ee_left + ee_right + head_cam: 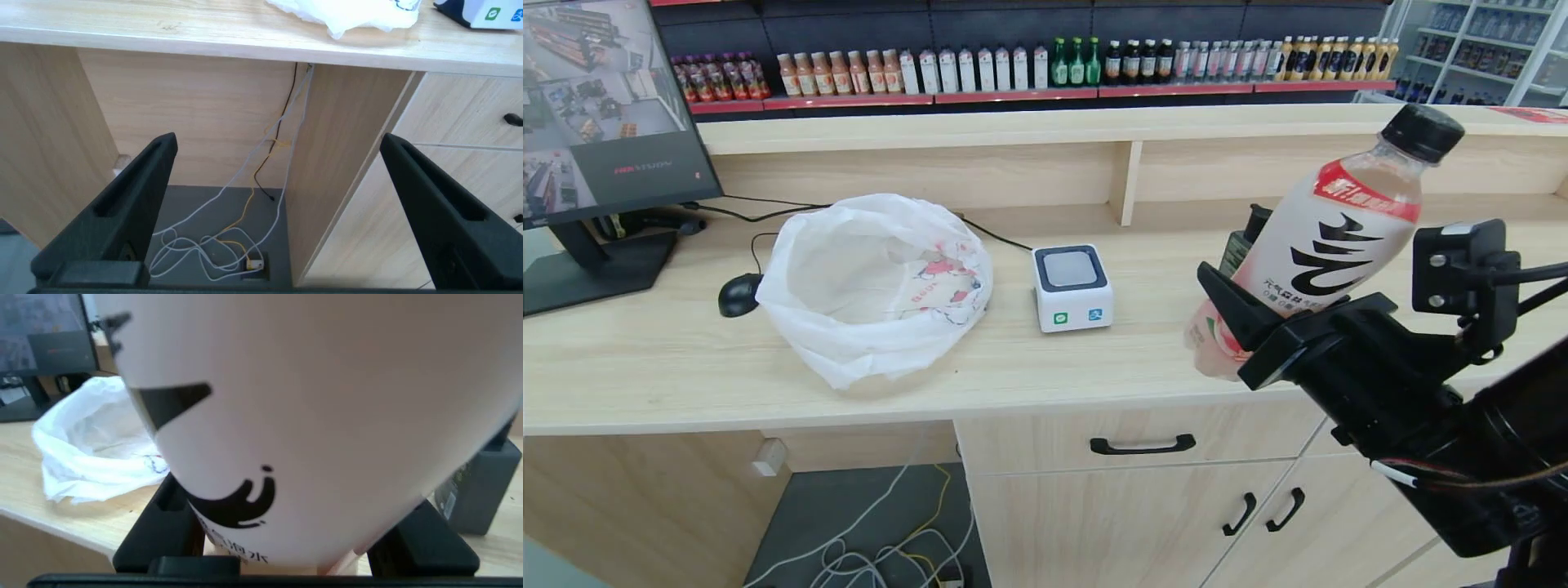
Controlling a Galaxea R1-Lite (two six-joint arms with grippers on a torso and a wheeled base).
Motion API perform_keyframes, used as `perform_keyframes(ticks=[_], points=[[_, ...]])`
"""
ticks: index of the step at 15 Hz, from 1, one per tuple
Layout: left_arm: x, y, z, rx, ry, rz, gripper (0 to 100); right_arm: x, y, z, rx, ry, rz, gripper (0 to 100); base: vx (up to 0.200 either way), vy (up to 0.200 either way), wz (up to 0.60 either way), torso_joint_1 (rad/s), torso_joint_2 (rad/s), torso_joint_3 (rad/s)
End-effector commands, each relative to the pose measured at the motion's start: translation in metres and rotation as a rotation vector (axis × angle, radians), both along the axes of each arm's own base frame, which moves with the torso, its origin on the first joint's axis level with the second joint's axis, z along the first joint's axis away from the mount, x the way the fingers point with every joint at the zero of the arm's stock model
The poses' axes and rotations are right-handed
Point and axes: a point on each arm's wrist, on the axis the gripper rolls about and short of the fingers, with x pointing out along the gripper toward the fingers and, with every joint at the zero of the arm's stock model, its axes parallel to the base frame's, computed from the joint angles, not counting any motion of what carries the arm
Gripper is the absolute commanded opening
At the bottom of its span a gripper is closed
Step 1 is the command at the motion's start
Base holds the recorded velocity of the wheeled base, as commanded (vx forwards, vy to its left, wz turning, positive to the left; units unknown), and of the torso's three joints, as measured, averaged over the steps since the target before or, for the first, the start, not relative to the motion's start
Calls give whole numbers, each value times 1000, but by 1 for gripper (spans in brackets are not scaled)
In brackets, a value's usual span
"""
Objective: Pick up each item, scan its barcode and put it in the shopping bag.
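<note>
From my head, my right gripper point(1262, 327) was clamped on the bottle point(1331, 245), which hung tilted above the right part of the counter point(686, 367), its black cap up and away from me. A dark bottle point(1245, 237) stood just behind it. The scanner point(1072, 287) sat left of that, and the open bag point(874, 286) lay left of the scanner, with a mouse point(739, 295) beside the bag.

From my left wrist, my left gripper point(278, 155) was spread wide with nothing in it, slightly above counter height, facing cables point(221, 237) on the floor.

From my right wrist, the bottle point(327, 400) sat between my fingers point(155, 531), the bag point(90, 441) beyond.
</note>
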Motion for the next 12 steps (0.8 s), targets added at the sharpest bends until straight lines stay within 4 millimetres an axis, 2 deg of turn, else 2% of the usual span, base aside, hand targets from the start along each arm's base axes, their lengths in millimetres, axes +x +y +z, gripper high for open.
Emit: perform_keyframes(ticks=[1,12], points=[[0,0,0,0,0,1,100,0,0,2,5,-7,1,0,0,0,0,0,0,0],[0,0,0,0,0,1,100,0,1,2,2,-8,2,0,0,200,0,4,4,0]])
